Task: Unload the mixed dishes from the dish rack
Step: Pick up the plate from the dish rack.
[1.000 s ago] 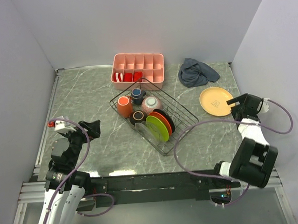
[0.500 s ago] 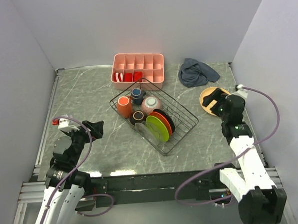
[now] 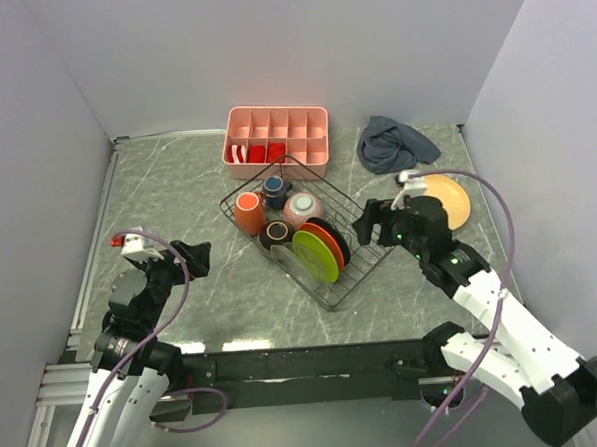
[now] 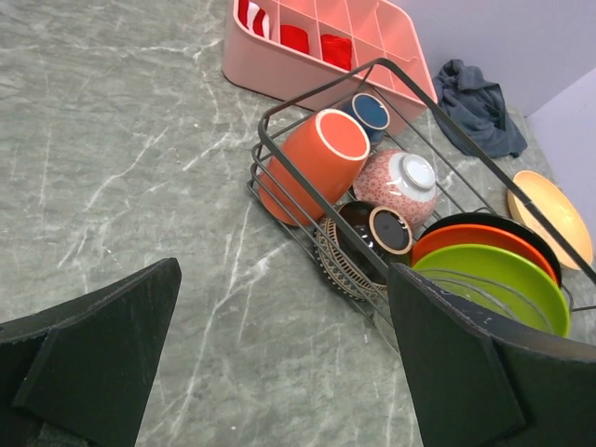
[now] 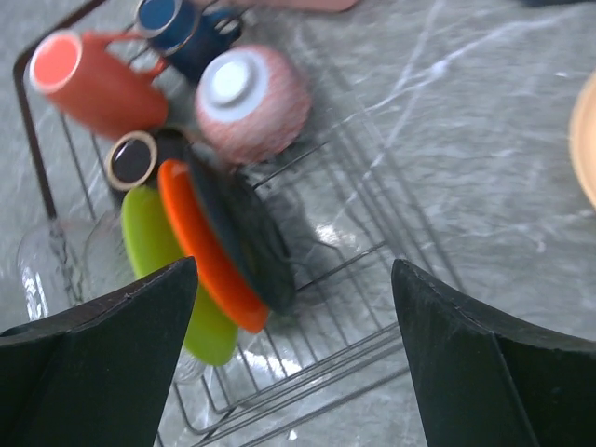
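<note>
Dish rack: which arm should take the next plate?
Likely right. The right tool hangs open over the dish rack, beside the upright plates; the left tool sits well off to the rack's left.

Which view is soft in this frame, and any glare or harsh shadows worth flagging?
Right wrist view: smeared throughout, the orange mug and pinkish speckled bowl lack crisp edges, with a bright sheen on the grey marbled table. Left wrist view: sharp, evenly lit. Top external view: sharp, soft shadows only, faint glare near the table's front edge.
</note>
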Motion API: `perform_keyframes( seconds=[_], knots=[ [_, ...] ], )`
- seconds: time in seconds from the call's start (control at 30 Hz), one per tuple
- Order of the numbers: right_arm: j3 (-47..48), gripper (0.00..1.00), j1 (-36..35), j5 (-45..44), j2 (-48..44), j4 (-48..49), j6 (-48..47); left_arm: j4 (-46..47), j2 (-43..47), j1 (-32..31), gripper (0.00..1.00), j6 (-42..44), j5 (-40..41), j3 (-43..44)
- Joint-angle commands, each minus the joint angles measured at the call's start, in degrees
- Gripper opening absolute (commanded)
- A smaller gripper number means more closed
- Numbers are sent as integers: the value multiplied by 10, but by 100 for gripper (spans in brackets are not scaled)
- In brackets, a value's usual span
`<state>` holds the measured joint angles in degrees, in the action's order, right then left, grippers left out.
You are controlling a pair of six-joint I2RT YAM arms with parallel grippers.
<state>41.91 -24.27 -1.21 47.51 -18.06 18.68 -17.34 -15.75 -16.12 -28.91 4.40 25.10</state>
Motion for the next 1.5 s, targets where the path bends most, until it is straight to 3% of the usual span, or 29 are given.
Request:
perform_keyframes(
  seconds=[0.0,0.13,0.43,0.63,1.1,1.23,1.47],
  knots=[
    [46,91,-65,-46,42,-7,-38,14,-3,-2,100,32,20,28],
    [71,86,-106,-64,90,-14,-61,14,-2,-2,100,35,27,26],
    [121,58,-155,-100,174,-29,-106,32,-13,-2,99,29,12,18],
    [139,47,-176,-133,216,-33,-120,30,-17,-2,99,30,12,18],
    [153,36,-232,-233,290,-32,-135,35,-14,-2,100,29,7,15],
    [168,21,-264,-283,308,-46,-139,38,-13,-2,99,30,5,14],
    [191,5,-278,-327,298,-64,-145,37,-10,-2,99,31,7,14]
  ],
)
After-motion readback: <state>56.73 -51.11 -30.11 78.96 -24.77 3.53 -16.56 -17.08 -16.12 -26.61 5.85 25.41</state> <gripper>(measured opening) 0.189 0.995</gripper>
